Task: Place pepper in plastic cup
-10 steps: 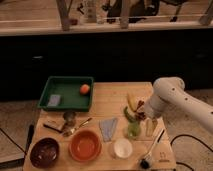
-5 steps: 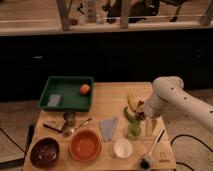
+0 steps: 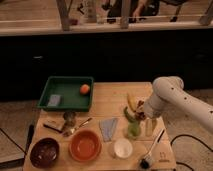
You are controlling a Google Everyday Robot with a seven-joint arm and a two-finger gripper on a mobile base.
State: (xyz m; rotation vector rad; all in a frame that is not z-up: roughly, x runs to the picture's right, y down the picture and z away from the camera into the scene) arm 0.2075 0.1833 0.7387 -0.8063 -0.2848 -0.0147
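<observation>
Pepper [image 3: 128,115] shows right of centre in the frame, a green curve just above the rim of the cup [image 3: 133,131]. Its lower end is close to or touching the cup's mouth; which of the two is unclear. The gripper [image 3: 141,112] is right beside the pepper's upper end, at the tip of the white arm [image 3: 172,95] that reaches in from the right edge. Whether it is closed on the pepper or slack cannot be told from this view.

The drop into the cup is not under way. To do it well, the pepper's low end should be centred over the mouth and turned nearer upright, since the cup is narrow and the pepper curved. Release should wait until the tip is inside the rim. The cup looks light and could tip if nudged sideways. A yellow item [image 3: 131,101] lies just above it in the frame and a white cup [image 3: 122,148] just below, so there is little room to swing.

No brand or label can be read. A mark [image 3: 163,156] at the lower right corner of the table [image 3: 107,95] is too small to make out.
</observation>
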